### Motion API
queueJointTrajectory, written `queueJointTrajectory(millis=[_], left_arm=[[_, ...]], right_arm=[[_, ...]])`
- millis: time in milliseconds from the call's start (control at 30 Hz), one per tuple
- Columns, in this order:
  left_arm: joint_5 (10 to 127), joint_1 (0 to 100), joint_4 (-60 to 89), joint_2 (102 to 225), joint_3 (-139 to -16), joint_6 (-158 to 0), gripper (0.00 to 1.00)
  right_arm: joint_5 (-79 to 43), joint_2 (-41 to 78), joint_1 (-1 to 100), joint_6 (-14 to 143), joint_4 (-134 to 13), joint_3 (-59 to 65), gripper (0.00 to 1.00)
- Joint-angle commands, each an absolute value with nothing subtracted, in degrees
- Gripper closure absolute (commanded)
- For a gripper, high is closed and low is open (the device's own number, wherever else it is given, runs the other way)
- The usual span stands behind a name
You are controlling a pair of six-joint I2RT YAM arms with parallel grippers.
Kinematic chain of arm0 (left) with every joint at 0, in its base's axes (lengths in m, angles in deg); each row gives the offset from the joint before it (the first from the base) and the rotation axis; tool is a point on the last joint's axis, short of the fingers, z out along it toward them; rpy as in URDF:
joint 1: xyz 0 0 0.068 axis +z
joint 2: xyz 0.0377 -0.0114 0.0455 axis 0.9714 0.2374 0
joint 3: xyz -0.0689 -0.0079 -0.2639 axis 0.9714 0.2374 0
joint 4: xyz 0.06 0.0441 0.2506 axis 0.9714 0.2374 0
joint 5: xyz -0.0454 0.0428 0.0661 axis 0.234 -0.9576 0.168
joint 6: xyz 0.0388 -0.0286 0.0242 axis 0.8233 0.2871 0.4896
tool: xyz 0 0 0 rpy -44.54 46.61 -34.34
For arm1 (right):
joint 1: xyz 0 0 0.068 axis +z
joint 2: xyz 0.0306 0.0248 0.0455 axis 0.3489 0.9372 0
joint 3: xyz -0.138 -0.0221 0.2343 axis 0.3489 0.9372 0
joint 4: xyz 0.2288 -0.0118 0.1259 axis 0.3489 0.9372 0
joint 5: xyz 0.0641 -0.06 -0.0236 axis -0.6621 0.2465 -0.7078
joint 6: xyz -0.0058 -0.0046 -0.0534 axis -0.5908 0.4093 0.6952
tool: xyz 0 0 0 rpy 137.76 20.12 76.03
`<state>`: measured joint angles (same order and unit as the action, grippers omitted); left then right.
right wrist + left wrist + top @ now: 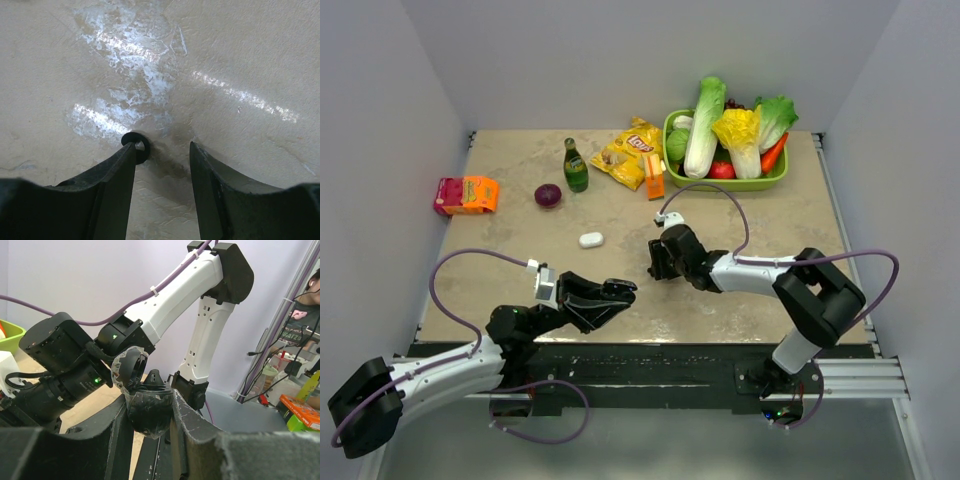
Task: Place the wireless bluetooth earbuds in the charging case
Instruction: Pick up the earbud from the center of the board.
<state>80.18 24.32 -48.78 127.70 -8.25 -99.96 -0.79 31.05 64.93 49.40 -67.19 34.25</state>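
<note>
Case (148, 409) gripped in left hand (149, 421), lid open.

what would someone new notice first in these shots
Probably the green plastic basket full of vegetables at the far right corner of the beige table. Next, the left tool near the front edge, shut on a glossy black open charging case. Then the right tool, open and pointing down at the table, with a tiny black round piece at one fingertip.
</note>
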Motion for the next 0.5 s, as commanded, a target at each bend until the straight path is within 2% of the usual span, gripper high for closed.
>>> queueJointTrajectory(millis=[0, 467], left_arm=[[80.7, 23.88, -53.4, 127.93, 2.12, -100.43, 1.0], [80.7, 23.53, -53.4, 128.36, 2.03, -100.6, 1.0]], right_arm=[[-1.52, 31.64, 65.15, 49.22, -69.3, 34.99, 0.5], [-2.66, 33.49, 66.3, 49.49, -68.86, 34.73, 0.54]])
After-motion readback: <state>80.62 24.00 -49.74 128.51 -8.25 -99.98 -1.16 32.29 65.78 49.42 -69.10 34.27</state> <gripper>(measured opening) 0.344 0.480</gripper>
